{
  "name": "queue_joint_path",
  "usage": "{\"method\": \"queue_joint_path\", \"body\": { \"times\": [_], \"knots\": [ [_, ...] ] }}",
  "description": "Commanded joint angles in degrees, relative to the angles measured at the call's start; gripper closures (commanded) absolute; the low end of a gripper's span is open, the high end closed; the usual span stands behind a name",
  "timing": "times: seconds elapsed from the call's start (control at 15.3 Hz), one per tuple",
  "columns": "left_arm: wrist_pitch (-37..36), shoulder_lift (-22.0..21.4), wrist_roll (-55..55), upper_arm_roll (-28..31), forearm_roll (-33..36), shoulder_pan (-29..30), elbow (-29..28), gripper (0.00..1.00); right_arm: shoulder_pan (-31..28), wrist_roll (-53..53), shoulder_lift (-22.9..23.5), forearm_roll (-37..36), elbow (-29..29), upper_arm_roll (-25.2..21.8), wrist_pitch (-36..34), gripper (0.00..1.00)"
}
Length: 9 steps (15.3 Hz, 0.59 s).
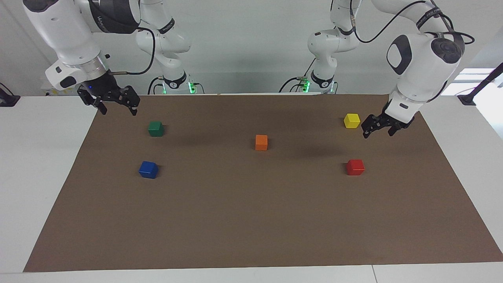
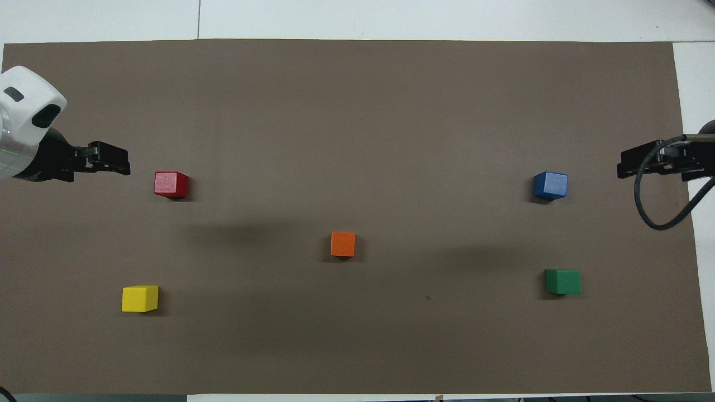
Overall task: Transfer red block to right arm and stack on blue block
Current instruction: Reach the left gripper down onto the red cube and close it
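Brown mat (image 1: 251, 220) over white table (image 1: 39, 157); red block (image 1: 355, 167) sits on it toward left arm's end, untouched, farther from robots than yellow block (image 1: 352, 120). Left gripper (image 1: 378, 131) hangs over bare mat just short of red block, fingers apart, holding nothing. Blue block (image 1: 148, 169) toward right arm's end, green block (image 1: 156, 128) nearer robots, orange block (image 1: 261, 142) mid-mat. Right gripper (image 1: 116, 107) waits over mat edge, fingers apart, holding nothing
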Motion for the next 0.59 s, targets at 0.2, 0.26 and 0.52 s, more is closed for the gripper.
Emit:
{"method": "queue_joint_path", "body": {
  "times": [0.2,0.26,0.52],
  "knots": [
    [19.8,3.4,0.8,-0.1,-0.1,1.1,-12.9,0.0,-2.6,-4.9,-0.9,2.7,-0.1,0.1,-0.5,0.0],
    [20.2,4.1,0.8,-0.1,0.0,1.2,-12.7,0.0,-3.8,-10.9,-1.1,9.2,-0.3,-0.4,-0.7,0.0],
    [21.3,7.7,0.8,-0.1,3.3,0.1,-12.5,0.0,-9.5,-19.8,-2.8,33.5,-6.6,-1.7,-3.4,0.0]
  ]
}}
